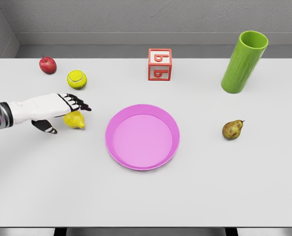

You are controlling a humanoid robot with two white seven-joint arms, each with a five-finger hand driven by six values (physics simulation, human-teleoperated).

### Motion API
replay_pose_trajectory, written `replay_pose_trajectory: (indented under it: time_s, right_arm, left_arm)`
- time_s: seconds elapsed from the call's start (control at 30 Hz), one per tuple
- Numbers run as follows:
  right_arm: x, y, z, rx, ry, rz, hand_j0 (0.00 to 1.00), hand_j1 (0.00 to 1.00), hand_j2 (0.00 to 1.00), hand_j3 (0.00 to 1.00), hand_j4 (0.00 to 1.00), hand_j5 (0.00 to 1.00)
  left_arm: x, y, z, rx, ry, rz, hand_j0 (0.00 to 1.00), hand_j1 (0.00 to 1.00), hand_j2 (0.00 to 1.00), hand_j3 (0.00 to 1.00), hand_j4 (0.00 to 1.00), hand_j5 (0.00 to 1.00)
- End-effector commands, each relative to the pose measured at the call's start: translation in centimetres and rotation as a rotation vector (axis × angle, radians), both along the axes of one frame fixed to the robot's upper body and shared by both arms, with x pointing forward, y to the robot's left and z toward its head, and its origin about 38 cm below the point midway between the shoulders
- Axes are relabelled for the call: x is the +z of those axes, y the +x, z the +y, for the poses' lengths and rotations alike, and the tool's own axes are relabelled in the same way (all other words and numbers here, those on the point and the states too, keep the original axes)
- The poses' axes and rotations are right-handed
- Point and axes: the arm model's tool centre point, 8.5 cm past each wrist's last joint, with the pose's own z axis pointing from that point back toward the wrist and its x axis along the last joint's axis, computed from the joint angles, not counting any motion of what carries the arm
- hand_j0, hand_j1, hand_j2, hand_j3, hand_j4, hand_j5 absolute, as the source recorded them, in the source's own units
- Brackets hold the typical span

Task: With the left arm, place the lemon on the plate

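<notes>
One open left hand [62, 110] over lemon [74, 120]

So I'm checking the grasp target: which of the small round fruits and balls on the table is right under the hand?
The yellow lemon, beneath the left hand. The yellow-green tennis ball, red apple and brownish pear all lie apart.

Yellow lemon [74, 120], pink plate [142, 136], green cup [244, 62].

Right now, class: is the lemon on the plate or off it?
Off. The lemon lies on the white table, left of the pink plate and apart from it, under the left hand.
</notes>
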Motion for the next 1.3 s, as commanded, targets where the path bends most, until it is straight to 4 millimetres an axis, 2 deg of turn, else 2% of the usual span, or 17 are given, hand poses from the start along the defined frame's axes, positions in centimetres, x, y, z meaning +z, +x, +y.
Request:
replay_pose_trajectory:
  time_s: [0.0,0.1,0.47,0.53,0.83,0.97,1.03,1.27]
  right_arm:
    - [0.0,0.0,0.0,-0.001,0.000,0.000,1.00,1.00,1.00,1.00,1.00,1.00]
    - [0.0,0.0,0.0,-0.001,0.000,0.000,1.00,1.00,1.00,1.00,1.00,1.00]
    - [0.0,0.0,0.0,-0.001,0.000,0.000,1.00,1.00,1.00,1.00,1.00,1.00]
    - [0.0,0.0,0.0,-0.001,0.000,0.000,1.00,1.00,1.00,1.00,1.00,1.00]
    - [0.0,0.0,0.0,-0.001,0.000,0.000,1.00,1.00,1.00,1.00,1.00,1.00]
    - [0.0,0.0,0.0,-0.001,0.000,0.000,1.00,1.00,1.00,1.00,1.00,1.00]
    - [0.0,0.0,0.0,-0.001,0.000,0.000,1.00,1.00,1.00,1.00,1.00,1.00]
    - [0.0,0.0,0.0,-0.001,0.000,0.000,1.00,1.00,1.00,1.00,1.00,1.00]
  left_arm:
    - [-0.3,0.0,-0.1,0.002,0.002,0.008,0.95,0.95,0.95,0.95,0.95,0.95]
    - [-0.4,0.3,0.3,0.013,0.018,0.007,0.96,0.96,0.96,0.96,0.96,0.96]
    - [-1.1,1.1,-2.3,-0.015,0.045,-0.028,0.97,0.97,0.97,0.97,0.97,0.97]
    - [-2.0,1.6,-2.0,0.010,0.053,-0.010,0.97,0.97,0.97,0.97,0.97,0.97]
    - [-2.5,2.5,-0.7,0.054,0.074,0.009,0.96,0.96,0.96,0.96,0.96,0.96]
    - [-2.3,2.7,-1.1,0.048,0.068,0.002,0.92,0.92,0.92,0.92,0.92,0.92]
    - [-2.1,2.7,-1.3,0.040,0.069,-0.003,0.86,0.86,0.86,0.86,0.86,0.86]
    - [-2.1,2.7,-2.0,0.012,0.082,0.002,0.87,0.87,0.87,0.87,0.87,0.87]
